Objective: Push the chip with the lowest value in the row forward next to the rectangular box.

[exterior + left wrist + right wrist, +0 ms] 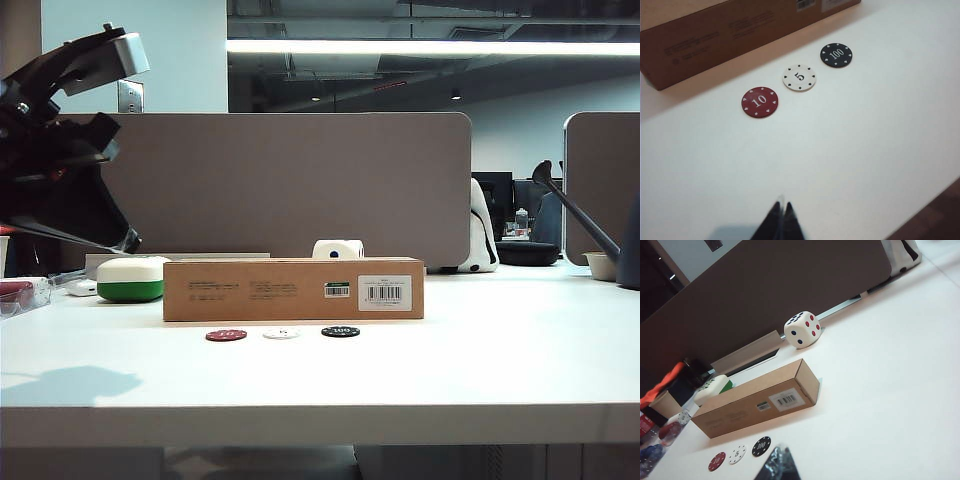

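Observation:
Three chips lie in a row on the white table, just in front of the rectangular box [293,289] [715,37] [755,402]. The white chip [281,333] [799,78] [738,453] marked 5 is in the middle. A dark red 10 chip [759,102] and a black 100 chip [836,54] flank it. My left gripper [781,205] is shut and empty, hovering above bare table short of the row. Its arm [60,150] is raised at the left. My right gripper [780,449] is shut too, with its tips well above the table.
A white-and-green rounded case [130,279] [712,388] sits left of the box. A white die [337,249] [802,330] is behind the box. A grey partition [290,180] stands at the back. A cup and bottles crowd the far left [660,415]. The table's front edge [320,410] is near.

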Robot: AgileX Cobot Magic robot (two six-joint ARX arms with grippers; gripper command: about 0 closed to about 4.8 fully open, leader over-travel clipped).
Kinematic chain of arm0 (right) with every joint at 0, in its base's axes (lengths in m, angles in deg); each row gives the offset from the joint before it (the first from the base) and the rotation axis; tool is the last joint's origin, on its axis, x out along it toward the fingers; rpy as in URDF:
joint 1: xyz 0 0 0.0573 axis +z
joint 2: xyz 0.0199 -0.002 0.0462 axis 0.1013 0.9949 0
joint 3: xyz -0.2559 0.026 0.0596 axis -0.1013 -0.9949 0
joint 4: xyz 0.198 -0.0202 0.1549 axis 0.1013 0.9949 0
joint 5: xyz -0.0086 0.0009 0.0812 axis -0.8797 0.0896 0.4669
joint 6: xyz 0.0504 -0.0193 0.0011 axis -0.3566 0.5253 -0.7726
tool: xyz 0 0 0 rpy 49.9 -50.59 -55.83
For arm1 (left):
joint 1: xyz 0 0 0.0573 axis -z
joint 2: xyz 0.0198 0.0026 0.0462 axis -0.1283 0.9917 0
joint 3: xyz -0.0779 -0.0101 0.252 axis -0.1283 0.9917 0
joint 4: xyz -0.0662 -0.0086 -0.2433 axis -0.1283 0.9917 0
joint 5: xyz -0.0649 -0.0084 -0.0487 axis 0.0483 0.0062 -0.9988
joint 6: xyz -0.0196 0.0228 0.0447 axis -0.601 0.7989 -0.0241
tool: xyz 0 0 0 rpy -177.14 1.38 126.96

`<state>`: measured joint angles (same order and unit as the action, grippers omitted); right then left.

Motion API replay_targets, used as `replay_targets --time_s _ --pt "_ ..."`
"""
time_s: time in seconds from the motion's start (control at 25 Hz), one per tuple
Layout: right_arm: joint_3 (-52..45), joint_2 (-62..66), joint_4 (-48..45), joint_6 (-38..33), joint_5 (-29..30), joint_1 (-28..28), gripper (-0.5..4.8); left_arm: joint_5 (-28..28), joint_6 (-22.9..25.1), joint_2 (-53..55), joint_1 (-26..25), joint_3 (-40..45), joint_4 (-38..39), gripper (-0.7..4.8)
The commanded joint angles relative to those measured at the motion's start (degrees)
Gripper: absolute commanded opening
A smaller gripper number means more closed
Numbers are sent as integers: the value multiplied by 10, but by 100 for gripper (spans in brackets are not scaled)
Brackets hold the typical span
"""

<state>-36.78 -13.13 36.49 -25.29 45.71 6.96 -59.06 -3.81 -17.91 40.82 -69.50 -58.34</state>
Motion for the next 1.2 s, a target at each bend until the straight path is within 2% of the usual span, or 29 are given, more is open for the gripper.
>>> replay_targets --time_s 0.04,0.12,0.4,0.56,0.6,0.68,0.88,0.96,1.2 --pt "26 9 69 -30 -24 0 -9 0 0 -1 0 -3 -7 -5" --pt "42 17 92 -18 -33 0 -9 0 0 -1 0 -3 -7 -5" --pt "111 71 86 1 -82 1 -9 0 0 -1 0 -3 -7 -5" --pt "189 193 81 31 -78 3 -9 0 0 -1 0 -3 -7 -5" --pt "227 259 77 48 -72 11 -9 0 0 -1 0 -3 -7 -5" --pt "292 375 80 113 -64 50 -9 0 0 -1 0 -3 -7 -5" --pt "411 555 76 137 -70 148 -9 0 0 -1 0 -3 -7 -5" --pt "516 690 74 153 -89 224 -9 0 0 -2 0 -3 -7 -5" --pt "654 854 136 160 -85 289 -9 0 0 -2 0 -3 -7 -5"
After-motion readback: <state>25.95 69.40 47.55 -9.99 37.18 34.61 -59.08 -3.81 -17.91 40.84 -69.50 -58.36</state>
